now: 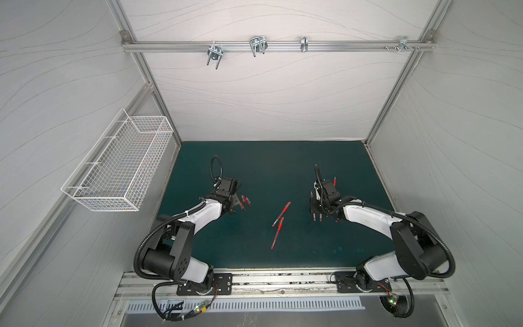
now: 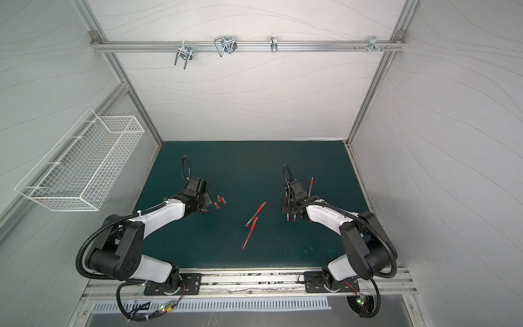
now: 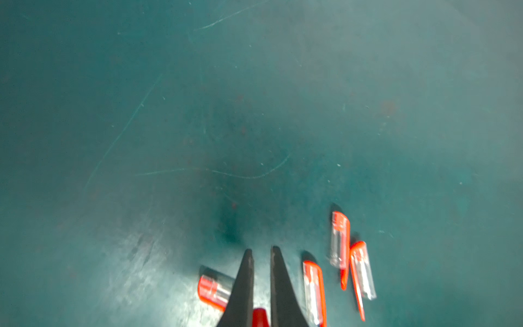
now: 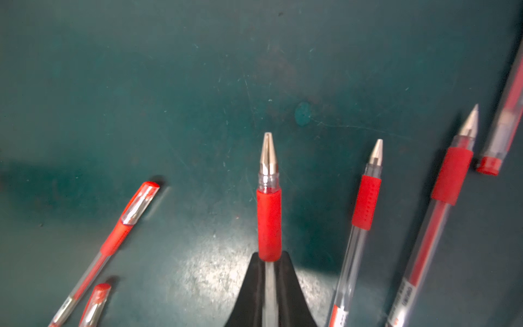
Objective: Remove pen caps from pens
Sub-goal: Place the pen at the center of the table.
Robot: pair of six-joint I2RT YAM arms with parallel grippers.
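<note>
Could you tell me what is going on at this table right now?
The robot is uncapping red pens. The right gripper is shut on an uncapped pen, its metal tip bare, and the left gripper is shut on a red cap. Four loose caps lie beside the left gripper, uncapped pens beside the right, and two capped pens lie on the green mat.
</note>
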